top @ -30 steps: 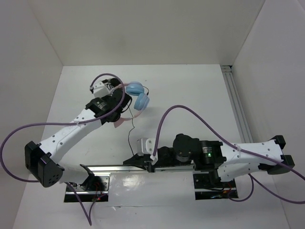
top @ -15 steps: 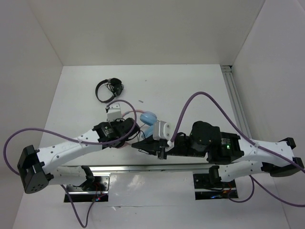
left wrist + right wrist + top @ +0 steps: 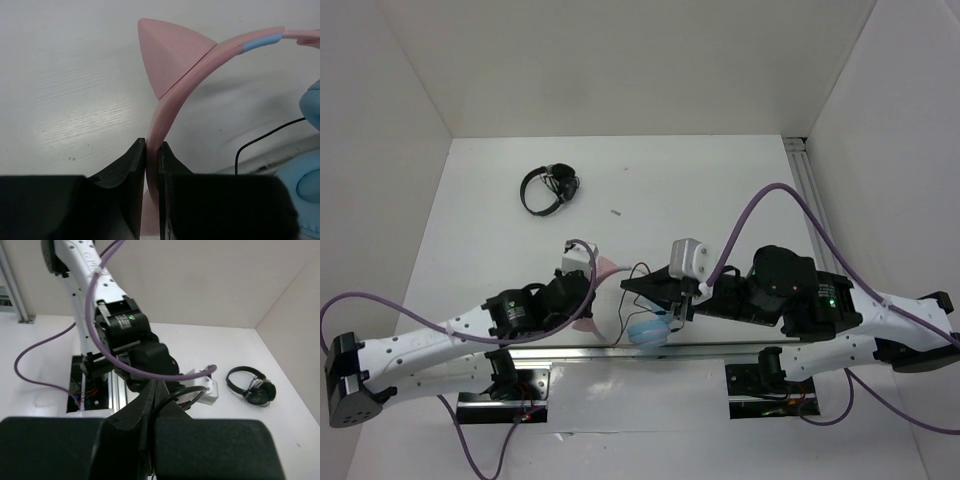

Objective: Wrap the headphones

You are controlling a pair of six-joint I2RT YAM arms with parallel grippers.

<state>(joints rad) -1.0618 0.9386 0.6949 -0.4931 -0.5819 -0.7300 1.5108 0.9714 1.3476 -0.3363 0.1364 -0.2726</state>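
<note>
Surface (image 3: pixel 740 190), white and walled on three sides, carries the headphones (image 3: pixel 647 331) at its near edge, midway between the two arm bases.

The left arm (image 3: pixel 430 345) reaches them from the left. Its gripper (image 3: pixel 151 150) is clamped on the pink headband, just below one cat ear, with the band running up between the jaws.

The right arm (image 3: pixel 860 320) comes in from the right of the headphones. Its gripper (image 3: pixel 150 390) is high above the light-blue ear cups, its jaws pinched together on the thin black cable (image 3: pixel 265 134), which loops out from between them.

Whether the cups rest on the surface cannot be told.

A smaller black pair of headphones (image 3: pixel 548 187) lies well beyond the pink headphones, toward the back left.

A tiny dark speck (image 3: pixel 617 212) sits between the two pairs.
</note>
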